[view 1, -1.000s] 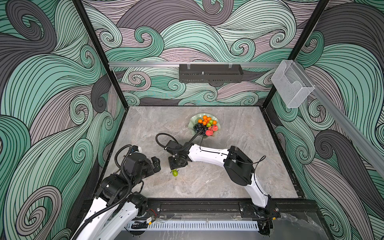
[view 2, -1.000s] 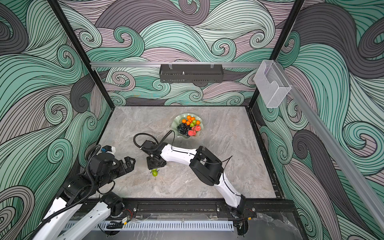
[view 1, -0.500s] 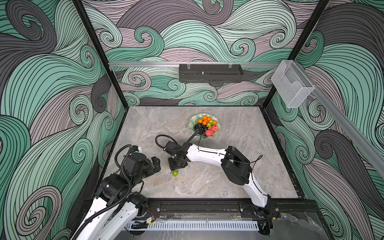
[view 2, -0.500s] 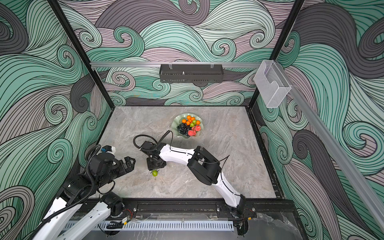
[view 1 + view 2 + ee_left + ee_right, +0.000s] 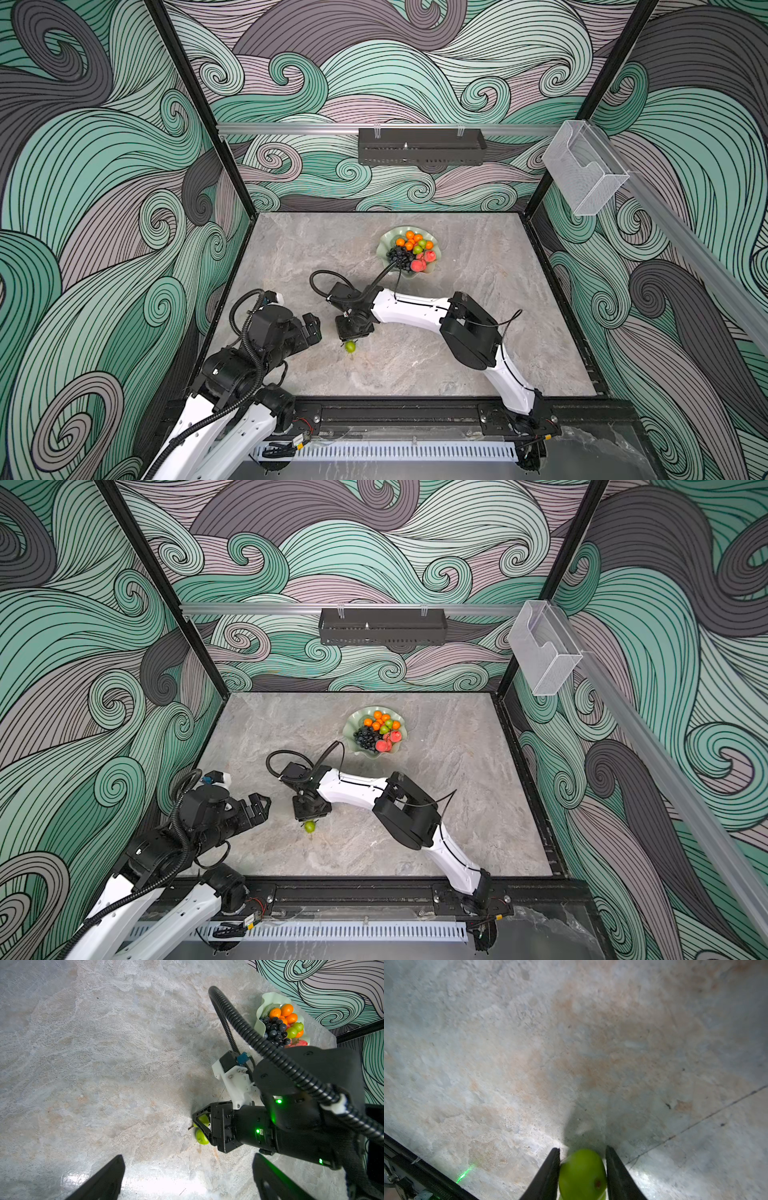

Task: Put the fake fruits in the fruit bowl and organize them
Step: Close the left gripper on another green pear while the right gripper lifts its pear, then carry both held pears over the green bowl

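Two green pears lie on the marble table near the front left. My right gripper (image 5: 351,338) (image 5: 582,1150) points down over them, and its two fingers close on one of them from both sides. My left gripper (image 5: 313,326) (image 5: 188,1156) hangs open and empty just left of those pears (image 5: 201,1136). The mint fruit bowl (image 5: 384,245) (image 5: 261,1001) stands at the back middle. It holds oranges (image 5: 409,237), a dark grape bunch (image 5: 399,257), peaches (image 5: 426,257) and a green pear (image 5: 419,247).
The right arm's black cable (image 5: 324,278) loops over the table between the gripper and the bowl. A black basket (image 5: 419,147) hangs on the back wall, a clear holder (image 5: 584,170) on the right wall. A black rail (image 5: 395,409) runs along the table's front edge.
My right gripper's jaws have narrowed onto one green pear, and its arm has shifted slightly towards it. The left arm has not moved.
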Robot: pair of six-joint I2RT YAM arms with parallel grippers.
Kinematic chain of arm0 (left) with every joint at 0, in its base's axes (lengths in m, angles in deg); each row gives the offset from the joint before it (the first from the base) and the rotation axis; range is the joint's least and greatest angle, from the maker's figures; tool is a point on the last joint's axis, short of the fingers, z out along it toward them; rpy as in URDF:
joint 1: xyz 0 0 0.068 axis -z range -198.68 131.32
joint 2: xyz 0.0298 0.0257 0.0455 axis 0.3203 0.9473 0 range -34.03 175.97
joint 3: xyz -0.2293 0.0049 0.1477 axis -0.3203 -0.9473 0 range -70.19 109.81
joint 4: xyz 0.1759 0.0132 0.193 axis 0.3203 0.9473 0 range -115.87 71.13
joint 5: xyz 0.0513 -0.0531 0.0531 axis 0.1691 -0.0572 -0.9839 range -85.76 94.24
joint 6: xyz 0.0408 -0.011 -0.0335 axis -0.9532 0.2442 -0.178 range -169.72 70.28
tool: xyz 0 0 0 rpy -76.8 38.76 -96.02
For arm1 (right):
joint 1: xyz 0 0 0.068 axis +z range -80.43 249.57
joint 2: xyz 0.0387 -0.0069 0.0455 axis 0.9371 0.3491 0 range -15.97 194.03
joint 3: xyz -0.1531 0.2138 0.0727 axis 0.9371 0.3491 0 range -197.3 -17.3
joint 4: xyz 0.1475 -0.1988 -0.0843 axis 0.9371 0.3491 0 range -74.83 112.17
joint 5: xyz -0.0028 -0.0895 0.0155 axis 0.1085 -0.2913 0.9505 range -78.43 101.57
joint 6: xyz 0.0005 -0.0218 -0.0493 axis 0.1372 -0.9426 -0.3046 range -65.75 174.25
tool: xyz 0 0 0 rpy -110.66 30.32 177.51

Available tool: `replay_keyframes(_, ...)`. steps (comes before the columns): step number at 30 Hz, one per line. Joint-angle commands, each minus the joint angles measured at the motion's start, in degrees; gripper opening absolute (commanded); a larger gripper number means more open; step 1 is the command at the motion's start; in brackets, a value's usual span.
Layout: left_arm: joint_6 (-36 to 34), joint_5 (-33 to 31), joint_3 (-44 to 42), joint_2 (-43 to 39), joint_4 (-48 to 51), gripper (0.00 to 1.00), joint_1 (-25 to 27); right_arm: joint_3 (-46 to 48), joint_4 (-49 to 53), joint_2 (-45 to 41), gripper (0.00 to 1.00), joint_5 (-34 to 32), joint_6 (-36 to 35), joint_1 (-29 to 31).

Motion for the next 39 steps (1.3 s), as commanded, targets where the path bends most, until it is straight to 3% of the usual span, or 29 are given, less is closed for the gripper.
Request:
replay_keyframes(1,-0.4,0.0,1.0,0.9,-0.2,0.99,0.1,-0.4,1.4,0.6,0.36,-0.1,0.4,0.2)
replay_keyframes(11,-0.8,-0.1,1.3,1.0,-0.8,0.99,0.1,-1.2,1.3,-1.1,0.34,1.2,0.5,-0.5)
replay_keyframes(17,-2.9,3.4,0.9,2.7,-6.0,0.99,0.1,-0.3,1.2,-4.5,0.33,0.7,-0.4,-2.5)
replay_keyframes(29,-5.0,11.8,0.8,13.6,-21.1,0.99,0.2,8.1,1.0,-14.6,0.33,-1.0,-2.6,-9.6)
replay_keyframes(39,-5.1,17.9,5.8,28.4,-30.4,0.99,0.5,14.0,1.1,-22.9,0.32,-1.4,-5.5,-21.2)
